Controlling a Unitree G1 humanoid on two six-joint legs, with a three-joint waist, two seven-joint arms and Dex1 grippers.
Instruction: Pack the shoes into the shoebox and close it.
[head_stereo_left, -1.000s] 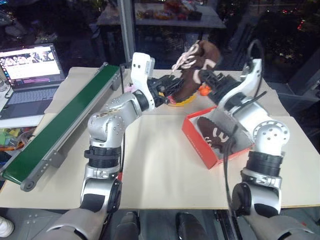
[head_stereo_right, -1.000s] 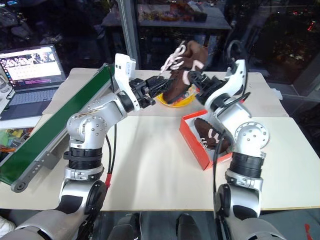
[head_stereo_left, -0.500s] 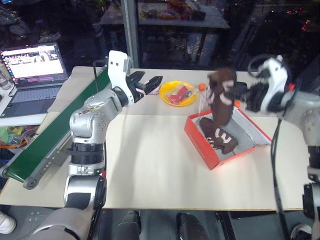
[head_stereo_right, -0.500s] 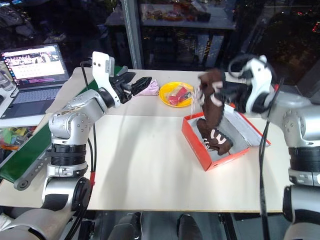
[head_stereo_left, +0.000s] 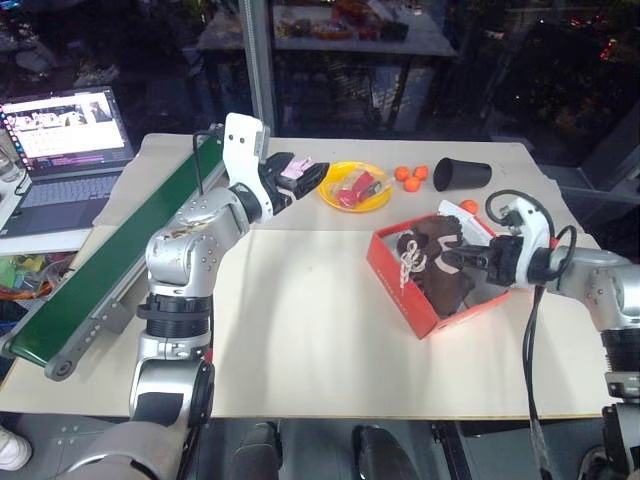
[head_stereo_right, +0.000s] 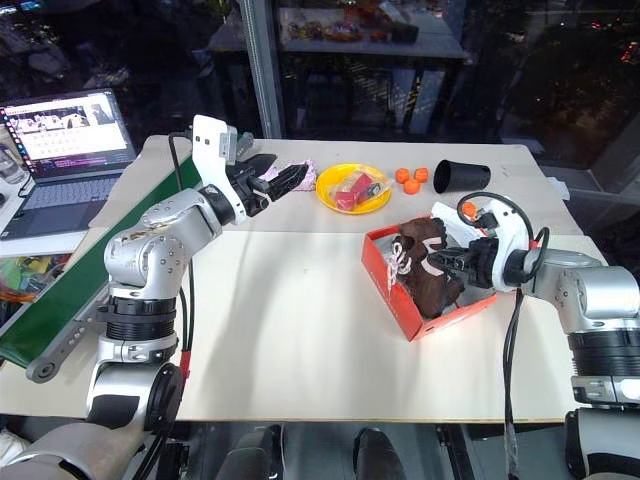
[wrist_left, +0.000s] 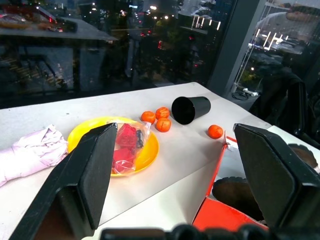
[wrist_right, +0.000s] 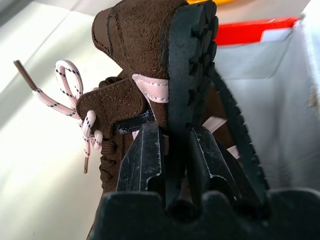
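Red shoebox open on the cream table, at the right side, white inside, lid folded back on the far side. 2 brown shoes inside the box: 1 shoe lying on the bottom, mostly hidden, and 1 upper shoe on top of it, tilted on its side, with cream laces hanging over the near-left wall of the box. Right gripper reaching into the box from the right, clenched on the upper shoe; in the right wrist view both fingers pinching the middle of the shoe's side, one on each side of the black sole's edge. Left gripper raised above the far part of the table, jaws wide apart and grasping nothing; in the left wrist view the 2 fingers far from each other with the plate, oranges and black cup in view between them. Pink cloth lying just behind the left gripper in the head views, contact impossible to tell. Yellow plate near it, to the right, carrying a red packet. 3 small oranges beside a black cup lying on its side, and 1 more orange just behind the box. Green conveyor along the left edge of the table, open laptop further left.
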